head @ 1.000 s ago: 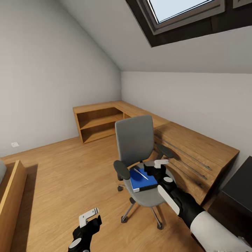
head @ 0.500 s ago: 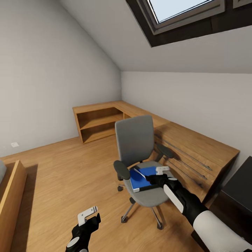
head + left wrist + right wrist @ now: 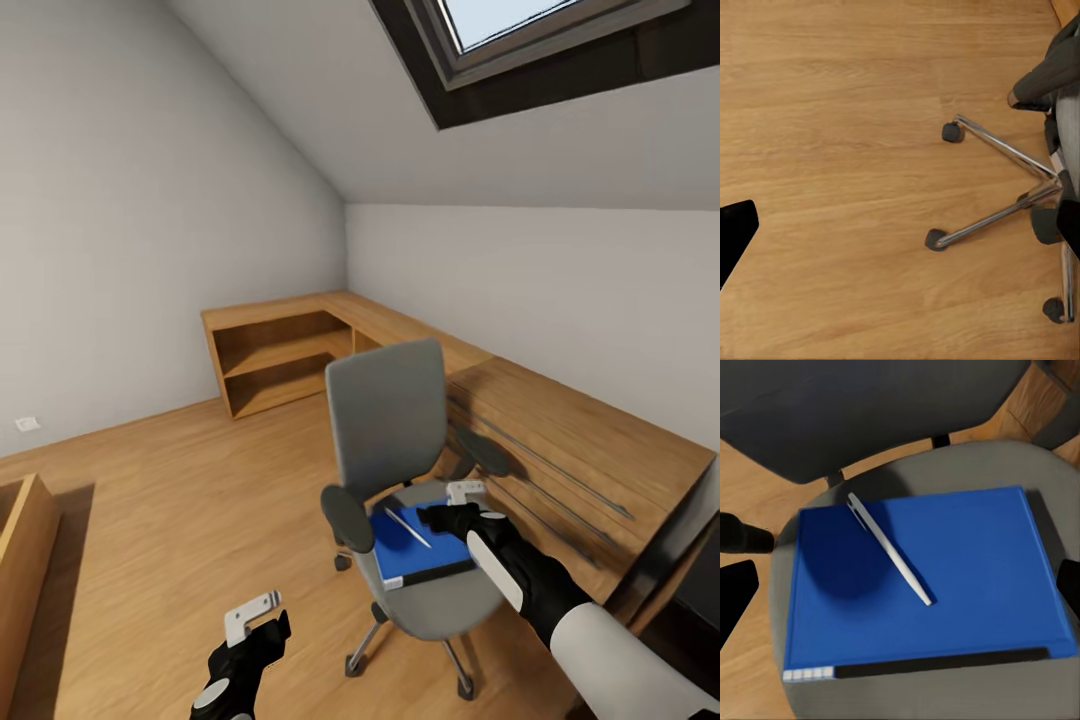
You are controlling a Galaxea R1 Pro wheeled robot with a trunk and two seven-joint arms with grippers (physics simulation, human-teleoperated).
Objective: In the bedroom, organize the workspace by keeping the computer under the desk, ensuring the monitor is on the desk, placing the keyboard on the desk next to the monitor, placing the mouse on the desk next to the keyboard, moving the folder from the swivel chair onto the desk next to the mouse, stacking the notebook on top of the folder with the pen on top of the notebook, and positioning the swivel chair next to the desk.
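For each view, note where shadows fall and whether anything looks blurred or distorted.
Head view: walls lean wide-angle; soft shadow under the swivel chair. Left wrist view: sharp, faint shadows beside the chrome legs. Right wrist view: a round dark shadow on the folder beside the pen; edges slightly soft.

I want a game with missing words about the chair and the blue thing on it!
1. The blue folder lies on the seat of the ____.
2. The thin white thing lying on top of the folder is a ____.
3. The chair stands on a floor made of ____.
4. The right hand hovers over the folder's edge, holding ____.

Missing words: chair; pen; wood; nothing
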